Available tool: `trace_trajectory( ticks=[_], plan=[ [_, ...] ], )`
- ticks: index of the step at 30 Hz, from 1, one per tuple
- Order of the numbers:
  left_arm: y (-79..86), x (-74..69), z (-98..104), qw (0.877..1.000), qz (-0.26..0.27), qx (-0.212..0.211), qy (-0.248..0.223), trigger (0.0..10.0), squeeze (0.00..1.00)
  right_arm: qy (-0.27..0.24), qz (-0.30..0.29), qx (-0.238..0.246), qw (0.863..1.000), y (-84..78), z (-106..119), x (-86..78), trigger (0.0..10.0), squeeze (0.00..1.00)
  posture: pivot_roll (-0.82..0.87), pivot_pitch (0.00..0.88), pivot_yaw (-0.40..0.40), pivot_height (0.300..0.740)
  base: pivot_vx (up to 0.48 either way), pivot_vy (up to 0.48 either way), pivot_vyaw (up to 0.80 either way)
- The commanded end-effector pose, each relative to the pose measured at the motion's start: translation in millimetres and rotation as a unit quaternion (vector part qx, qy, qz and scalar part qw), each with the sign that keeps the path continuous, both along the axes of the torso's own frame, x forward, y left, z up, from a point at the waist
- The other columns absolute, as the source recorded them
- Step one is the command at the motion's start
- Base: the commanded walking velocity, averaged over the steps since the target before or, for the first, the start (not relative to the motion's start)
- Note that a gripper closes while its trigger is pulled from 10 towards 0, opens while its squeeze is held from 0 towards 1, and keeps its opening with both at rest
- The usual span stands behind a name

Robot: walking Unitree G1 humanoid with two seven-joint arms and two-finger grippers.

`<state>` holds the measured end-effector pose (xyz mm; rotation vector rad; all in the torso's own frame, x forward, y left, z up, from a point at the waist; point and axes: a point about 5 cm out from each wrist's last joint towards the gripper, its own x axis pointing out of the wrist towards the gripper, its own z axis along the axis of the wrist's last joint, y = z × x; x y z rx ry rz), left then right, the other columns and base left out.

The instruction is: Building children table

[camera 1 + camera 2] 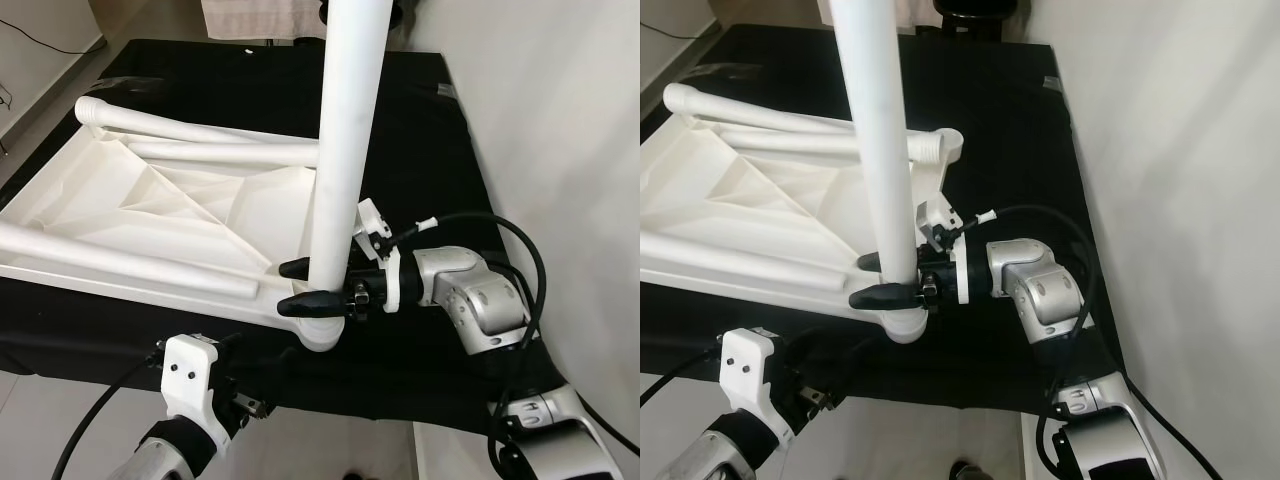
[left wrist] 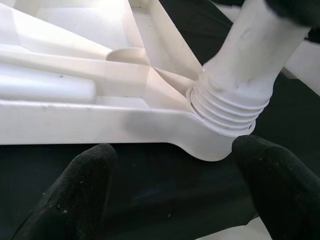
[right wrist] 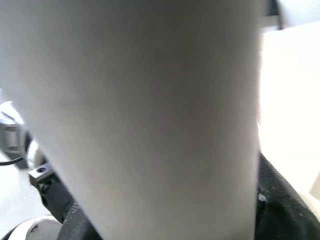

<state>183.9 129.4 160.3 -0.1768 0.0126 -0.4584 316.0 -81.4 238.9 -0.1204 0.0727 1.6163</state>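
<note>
Upright, the smooth white leg [image 1: 345, 130] sits clamped in the right tool [image 1: 305, 285].

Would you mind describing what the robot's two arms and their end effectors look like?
Both arms are silver metal with rounded joint housings. The right end effector has two long black fingers on a white mount, with a thick black cable looping over the arm. The left end effector has matte black rounded fingers, a white bracket with small screw holes, and a black cable.
</note>
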Motion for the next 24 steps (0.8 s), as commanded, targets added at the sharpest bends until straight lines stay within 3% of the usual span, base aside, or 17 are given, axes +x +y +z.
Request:
trace_trajectory(
  ticks=[1, 3, 5, 6, 7, 9, 10, 12, 13, 14, 15, 16, 17, 24],
  plan=[
    [-0.8, -3.8, -2, 1.000, 0.000, -0.003, 0.008, 10.0, 0.00, 0.042, 0.017, 0.003, 0.999, -1.0, -13, -1.4, 0.0, 0.00, 0.01, 0.253, -0.059, 0.740, 0.000, 0.000, 0.00],
    [-0.9, -3.9, -2, 1.000, 0.000, -0.004, 0.009, 10.0, 0.00, 0.039, 0.016, 0.003, 0.999, -1.9, -14, 0.1, 0.0, 0.00, 0.01, 0.253, -0.059, 0.740, 0.000, 0.000, 0.00],
    [-1.2, -3.8, -2, 1.000, -0.001, -0.004, 0.009, 10.0, 0.00, 0.034, -0.057, 0.008, 0.998, -5.0, -18, 3.4, 0.0, 0.00, 0.01, 0.252, -0.059, 0.740, 0.000, 0.000, 0.00],
    [-1.2, -3.8, -2, 1.000, -0.001, -0.004, 0.009, 10.0, 0.00, 0.034, -0.057, 0.008, 0.998, -5.0, -18, 3.4, 0.0, 0.00, 0.01, 0.252, -0.059, 0.740, 0.000, 0.000, 0.00],
    [-1.3, -3.8, -3, 1.000, -0.001, -0.004, 0.009, 10.0, 0.00, 0.030, -0.121, 0.012, 0.992, -5.1, -22, 2.9, 0.0, 0.00, 0.00, 0.249, -0.066, 0.740, 0.000, 0.000, 0.00],
    [-1.3, -3.8, -3, 1.000, -0.001, -0.004, 0.009, 10.0, 0.00, 0.030, -0.121, 0.012, 0.992, -5.1, -22, 2.9, 0.0, 0.00, 0.00, 0.249, -0.066, 0.740, 0.000, 0.000, 0.00],
    [-1.4, -3.9, -3, 1.000, -0.001, -0.004, 0.009, 10.0, 0.00, 0.036, -0.184, 0.021, 0.982, -4.3, -26, 1.2, 0.0, 0.00, 0.00, 0.249, -0.066, 0.740, 0.000, 0.000, 0.00],
    [-1.4, -3.9, -3, 1.000, -0.001, -0.004, 0.009, 10.0, 0.00, 0.036, -0.184, 0.021, 0.982, -4.3, -26, 1.2, 0.0, 0.00, 0.00, 0.249, -0.066, 0.740, 0.000, 0.000, 0.00],
    [-0.7, -3.9, -3, 1.000, -0.001, -0.004, 0.009, 10.0, 0.00, 0.038, -0.294, 0.037, 0.954, 0.0, -33, 0.1, 0.0, 0.00, 0.00, 0.246, -0.078, 0.740, 0.000, 0.000, 0.00],
    [0.3, -3.0, -3, 1.000, 0.000, -0.004, 0.008, 10.0, 0.00, 0.044, -0.385, 0.044, 0.921, 10.3, -45, -16.9, 0.0, 0.00, -0.01, 0.258, -0.065, 0.740, 0.000, 0.000, 0.00],
    [0.3, -3.0, -3, 1.000, 0.000, -0.004, 0.008, 10.0, 0.00, 0.044, -0.385, 0.044, 0.921, 10.3, -45, -16.9, 0.0, 0.00, -0.01, 0.258, -0.065, 0.740, 0.000, 0.000, 0.00],
    [0.6, -1.9, -2, 1.000, 0.000, -0.003, 0.008, 10.0, 0.00, 0.058, -0.439, 0.054, 0.895, 17.7, -49, -30.4, 0.0, 0.00, -0.01, 0.258, -0.058, 0.740, 0.000, 0.000, 0.00],
    [0.8, -0.7, -3, 1.000, -0.001, -0.003, 0.007, 10.0, 0.00, 0.062, -0.466, 0.064, 0.880, 22.2, -50, -36.8, 0.0, 0.00, -0.01, 0.242, -0.054, 0.740, 0.000, 0.000, 0.00],
    [1.1, 1.9, -4, 1.000, -0.002, -0.003, 0.008, 10.0, 0.00, 0.067, -0.457, 0.073, 0.884, 29.6, -49, -32.5, 0.0, 0.00, -0.01, 0.235, -0.061, 0.740, 0.000, 0.000, 0.00]
  ],
)
